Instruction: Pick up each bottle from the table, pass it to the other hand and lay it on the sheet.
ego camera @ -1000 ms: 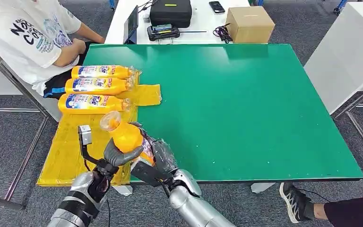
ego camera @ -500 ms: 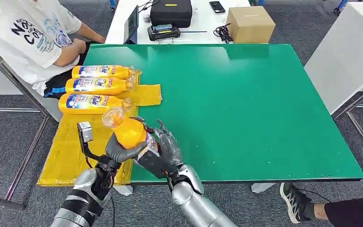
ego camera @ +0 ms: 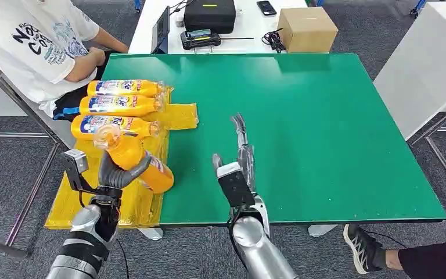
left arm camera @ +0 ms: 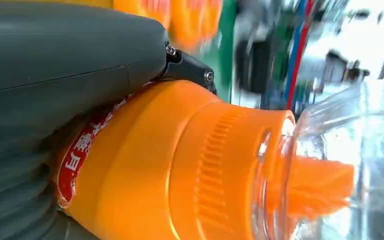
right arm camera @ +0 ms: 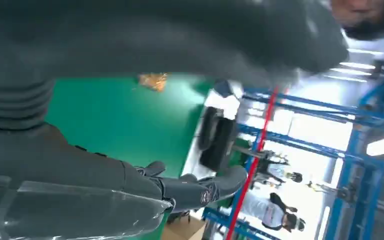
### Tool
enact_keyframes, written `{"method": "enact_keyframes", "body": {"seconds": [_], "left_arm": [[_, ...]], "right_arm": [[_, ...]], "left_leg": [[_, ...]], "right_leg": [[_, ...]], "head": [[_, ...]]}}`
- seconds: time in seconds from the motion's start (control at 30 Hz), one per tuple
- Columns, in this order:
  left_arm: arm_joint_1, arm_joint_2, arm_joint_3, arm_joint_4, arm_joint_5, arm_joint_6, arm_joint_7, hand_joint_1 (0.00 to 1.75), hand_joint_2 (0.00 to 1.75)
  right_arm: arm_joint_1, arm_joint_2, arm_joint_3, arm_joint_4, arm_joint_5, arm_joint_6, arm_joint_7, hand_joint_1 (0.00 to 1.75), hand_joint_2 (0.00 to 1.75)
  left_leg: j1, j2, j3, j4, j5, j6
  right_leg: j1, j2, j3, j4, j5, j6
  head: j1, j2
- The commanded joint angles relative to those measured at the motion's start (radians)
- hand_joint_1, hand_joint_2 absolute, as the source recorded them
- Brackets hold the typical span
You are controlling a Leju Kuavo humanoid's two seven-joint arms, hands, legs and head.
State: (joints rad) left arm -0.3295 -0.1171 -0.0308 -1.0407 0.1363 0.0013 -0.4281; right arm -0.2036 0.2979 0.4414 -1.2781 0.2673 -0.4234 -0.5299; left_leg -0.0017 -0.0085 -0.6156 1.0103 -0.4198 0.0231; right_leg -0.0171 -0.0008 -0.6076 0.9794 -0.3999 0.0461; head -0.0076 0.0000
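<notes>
Holding an orange bottle (ego camera: pixel 133 161) in our left hand (ego camera: pixel 116 174), we have it over the near part of the yellow sheet (ego camera: pixel 87 192), tilted with its clear cap toward the three bottles already lying there. Our left fingers (ego camera: pixel 129 172) are wrapped around the bottle's body; the left wrist view shows the thick grey thumb pressed against its orange shoulder (left arm camera: pixel 145 165), next to the clear cap (left arm camera: pixel 330 165).

Our right hand (ego camera: pixel 241 157) stands well apart from the bottle, over the green table (ego camera: pixel 325 128), fingers stretched out straight and slightly apart, with nothing in them. The right wrist view shows its dark fingers (right arm camera: pixel 200 190) extended over the green surface.

On the far end of the sheet we see three orange bottles (ego camera: pixel 122 106) lying side by side, caps pointing toward the table's middle. A person in a white shirt (ego camera: pixel 29 40) sits beside that corner.
</notes>
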Motion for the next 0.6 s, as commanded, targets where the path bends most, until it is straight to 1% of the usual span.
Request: {"method": "enact_keyframes", "body": {"seconds": [0.03,0.1,0.13,0.17,0.2,0.23,0.27,0.3,0.33,0.37,0.4,0.43,0.47,0.5,0.53,0.6], "left_arm": [[-0.085,0.028,0.160,0.084,-0.181,0.175,-0.048,1.75,1.75],[-0.085,0.028,0.161,0.086,-0.182,0.175,-0.049,1.75,1.75],[-0.085,0.028,0.161,0.086,-0.182,0.175,-0.049,1.75,1.75],[-0.085,0.028,0.161,0.086,-0.182,0.175,-0.049,1.75,1.75],[-0.084,0.025,0.160,0.086,-0.184,0.176,-0.052,1.75,1.75],[-0.084,0.025,0.160,0.086,-0.184,0.176,-0.052,1.75,1.75],[-0.084,0.025,0.160,0.086,-0.184,0.176,-0.052,1.75,1.75],[-0.084,0.025,0.160,0.086,-0.184,0.176,-0.052,1.75,1.75],[-0.085,0.020,0.163,0.085,-0.185,0.179,-0.054,1.75,1.75],[-0.087,0.022,0.159,0.083,-0.231,0.216,-0.080,1.75,1.75],[-0.088,0.023,0.156,0.080,-0.249,0.233,-0.088,1.75,1.75],[-0.093,0.031,0.138,0.072,-0.334,0.310,-0.109,1.75,1.75],[-0.099,0.040,0.120,0.068,-0.415,0.375,-0.118,1.75,1.75],[-0.107,0.053,0.100,0.071,-0.532,0.469,-0.108,1.75,1.75],[-0.115,0.074,0.077,0.083,-0.680,0.572,-0.091,1.75,1.75],[-0.133,0.090,0.070,0.108,-0.813,0.616,-0.038,1.75,1.75]], "right_arm": [[0.100,-0.052,-0.021,-0.339,-0.122,0.063,-0.031,0.00,0.00],[0.101,-0.050,-0.018,-0.343,-0.121,0.062,-0.030,0.00,0.00],[0.101,-0.050,-0.018,-0.343,-0.121,0.062,-0.030,0.00,0.00],[0.101,-0.050,-0.018,-0.343,-0.121,0.062,-0.030,0.00,0.00],[0.101,-0.051,-0.018,-0.339,-0.121,0.062,-0.031,0.00,0.00],[0.101,-0.051,-0.018,-0.339,-0.121,0.062,-0.031,0.00,0.00],[0.101,-0.051,-0.018,-0.339,-0.121,0.062,-0.031,0.00,0.00],[0.101,-0.051,-0.018,-0.339,-0.121,0.062,-0.031,0.00,0.00],[0.097,-0.050,-0.019,-0.333,-0.129,0.064,-0.040,0.00,0.00],[0.097,-0.050,-0.016,-0.332,-0.130,0.059,-0.045,0.00,0.00],[0.097,-0.050,-0.016,-0.332,-0.130,0.058,-0.045,0.00,0.00],[0.092,-0.051,-0.011,-0.322,-0.131,0.065,-0.040,0.00,0.00],[0.088,-0.050,-0.012,-0.310,-0.134,0.069,-0.037,0.00,0.00],[0.084,-0.048,-0.013,-0.296,-0.137,0.074,-0.033,0.00,0.00],[0.079,-0.046,-0.013,-0.282,-0.142,0.081,-0.030,0.00,0.00],[0.073,-0.042,-0.016,-0.258,-0.145,0.082,-0.029,0.00,0.00]], "left_leg": [[0.002,-0.001,0.004,0.001,-0.003,-0.002],[0.002,-0.001,0.004,0.001,-0.003,-0.002],[0.001,-0.001,0.001,0.000,-0.001,-0.001],[0.001,-0.001,0.003,0.000,-0.002,-0.001],[0.001,0.001,0.002,0.000,-0.001,-0.001],[0.002,0.001,0.004,0.000,-0.002,-0.001],[0.001,0.000,0.002,0.000,-0.001,-0.001],[0.001,-0.001,0.004,0.000,-0.002,-0.001],[0.001,0.000,0.003,0.000,-0.001,-0.001],[0.002,0.000,0.005,0.001,-0.002,-0.001],[0.001,0.000,0.003,0.000,-0.002,-0.001],[0.002,0.000,0.005,0.001,-0.003,-0.001],[0.001,0.001,0.002,0.000,-0.001,-0.001],[0.002,0.001,0.004,0.001,-0.002,-0.001],[0.001,0.000,0.003,0.000,-0.001,-0.001],[0.002,0.000,0.003,0.000,-0.001,-0.001]], "right_leg": [[0.002,-0.002,0.005,0.001,-0.003,-0.002],[0.002,-0.002,0.005,0.001,-0.003,-0.002],[0.001,-0.002,0.002,0.000,-0.001,-0.001],[0.001,-0.001,0.004,0.000,-0.002,-0.002],[0.001,0.000,0.002,0.000,-0.001,-0.001],[0.002,0.000,0.005,-0.001,-0.002,-0.002],[0.001,-0.001,0.002,-0.001,-0.001,-0.001],[0.002,-0.002,0.005,-0.001,-0.002,-0.002],[0.001,-0.002,0.003,-0.001,-0.002,-0.002],[0.002,-0.002,0.006,-0.001,-0.003,-0.002],[0.001,-0.001,0.004,0.000,-0.002,-0.002],[0.002,-0.001,0.006,-0.001,-0.002,-0.002],[0.001,0.000,0.002,0.000,-0.001,-0.001],[0.002,-0.001,0.005,0.000,-0.002,-0.002],[0.002,-0.001,0.003,-0.001,-0.001,-0.002],[0.002,-0.001,0.003,-0.001,-0.001,-0.002]], "head": [[0.000,0.000],[0.000,0.000],[0.001,0.000],[0.000,0.000],[0.000,0.000],[0.000,0.000],[0.000,0.000],[0.000,0.000],[0.000,0.000],[0.000,0.000],[0.000,0.000],[0.000,0.000],[0.000,0.000],[0.000,0.000],[0.000,0.000],[0.000,0.000]]}}
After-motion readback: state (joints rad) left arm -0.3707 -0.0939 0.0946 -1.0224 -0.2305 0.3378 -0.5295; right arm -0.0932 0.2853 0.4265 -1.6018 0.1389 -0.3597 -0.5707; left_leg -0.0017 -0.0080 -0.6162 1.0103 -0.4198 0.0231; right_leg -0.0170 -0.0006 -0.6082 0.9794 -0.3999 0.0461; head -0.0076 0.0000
